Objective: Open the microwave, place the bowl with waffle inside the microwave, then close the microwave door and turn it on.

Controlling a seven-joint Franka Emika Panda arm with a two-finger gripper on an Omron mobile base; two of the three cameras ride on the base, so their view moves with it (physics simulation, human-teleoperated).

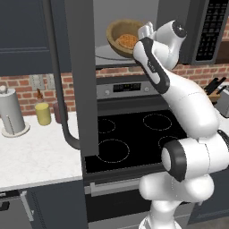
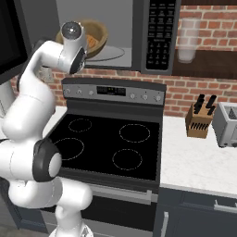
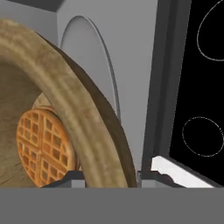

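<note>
Claw (image 3: 107, 177): clenched on the bowl's rim, one fingertip inside the rim, one outside.
Microwave (image 2: 159, 34): mounted above the stove (image 2: 109, 143), cavity exposed.
Microwave door (image 1: 80, 76): swung wide open to the left, bar handle (image 1: 58, 76) facing out.
Bowl (image 1: 121, 36): inside the cavity over the glass turntable (image 2: 111, 53), tilted.
Waffle (image 3: 41, 146): lying in the bowl.
</note>
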